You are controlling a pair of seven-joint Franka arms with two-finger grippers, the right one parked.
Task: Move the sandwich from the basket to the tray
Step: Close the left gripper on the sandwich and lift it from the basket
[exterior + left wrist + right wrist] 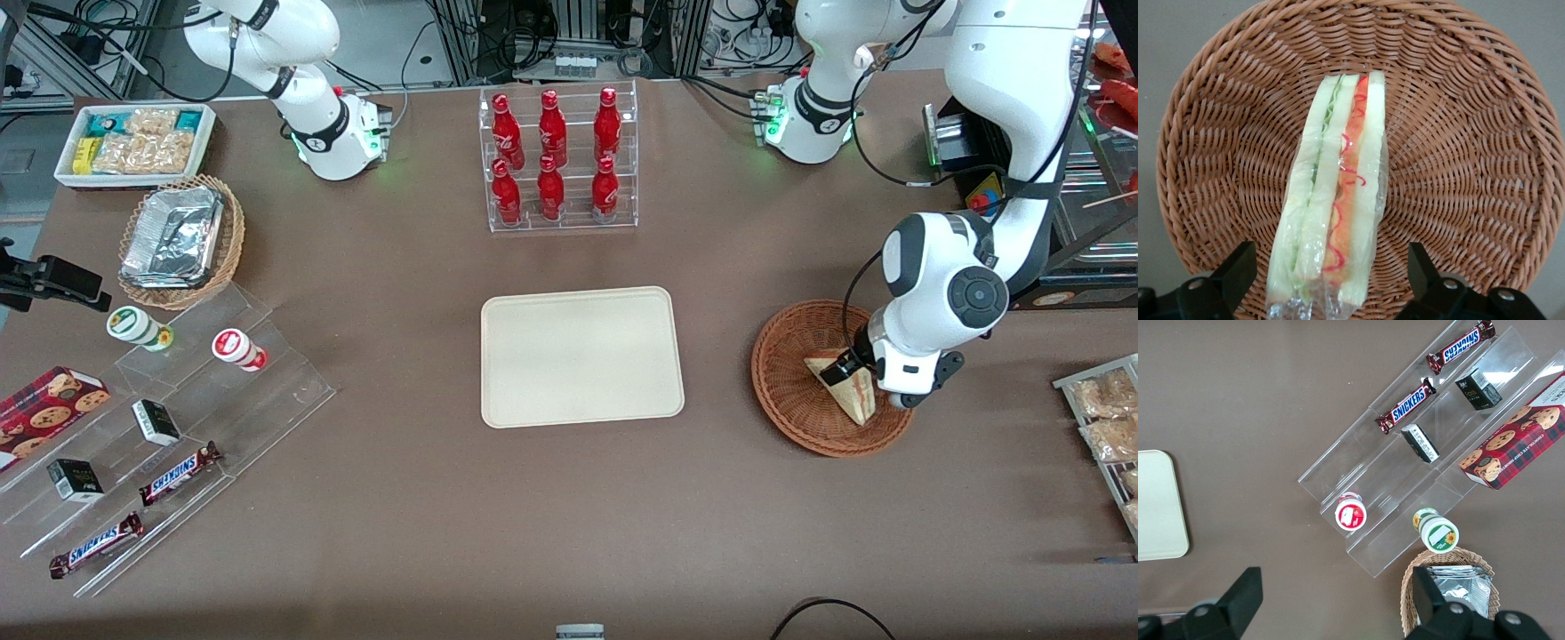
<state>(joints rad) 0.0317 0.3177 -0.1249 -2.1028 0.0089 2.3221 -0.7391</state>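
The clear-wrapped sandwich (pixel 855 400) lies in the round reddish-brown wicker basket (pixel 791 391), toward the working arm's end of the table. In the left wrist view the sandwich (pixel 1338 193) shows its pale bread with red, orange and green filling, resting on the basket (pixel 1471 167) floor. My left gripper (pixel 843 372) is held above the basket and is open. Its gripper (pixel 1328 273) fingers (pixel 1238 270) stand on either side of the sandwich's wide end, with a gap on each side. The cream tray (pixel 582 356) lies flat at the table's middle, bare.
A clear rack of red bottles (pixel 556 160) stands farther from the front camera than the tray. A stepped acrylic stand (pixel 169 418) with snacks, a tan basket of foil containers (pixel 178 240) and a white bin (pixel 133 142) lie toward the parked arm's end. Snack packets (pixel 1107 418) sit beside the basket.
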